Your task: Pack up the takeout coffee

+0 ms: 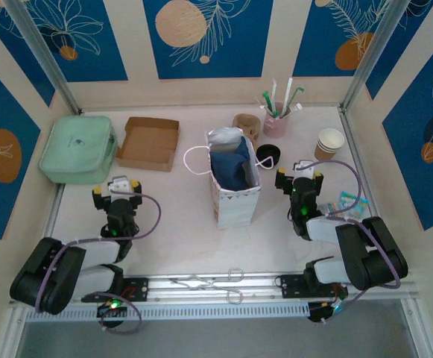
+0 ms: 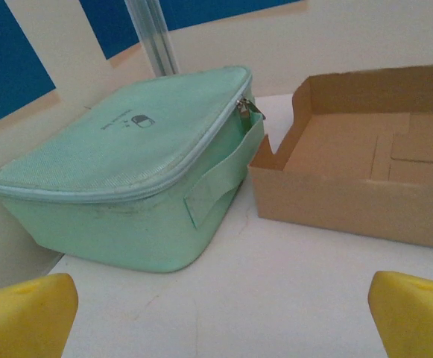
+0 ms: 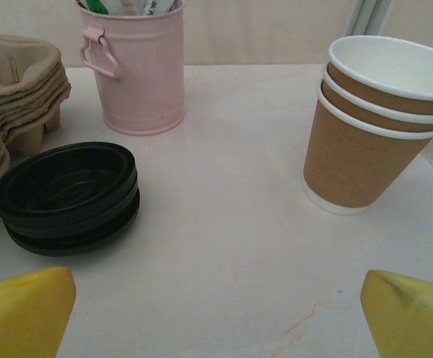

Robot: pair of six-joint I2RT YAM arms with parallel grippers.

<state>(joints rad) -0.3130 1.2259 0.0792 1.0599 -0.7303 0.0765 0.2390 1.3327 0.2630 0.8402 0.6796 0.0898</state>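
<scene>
Kraft paper cups [image 3: 373, 138], 3 nested, white-rimmed, far right; black plastic lids [image 3: 67, 198] stacked near, apart. L gripper [image 2: 216, 317] & R gripper [image 3: 216, 317] splayed, empty. L wrist cam: mint fabric case [image 2: 127, 171], cardboard tray [image 2: 365, 175].

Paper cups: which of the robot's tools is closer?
Right. The right tool sits just before the paper cups; the left tool is across the table, near the green case.
</scene>
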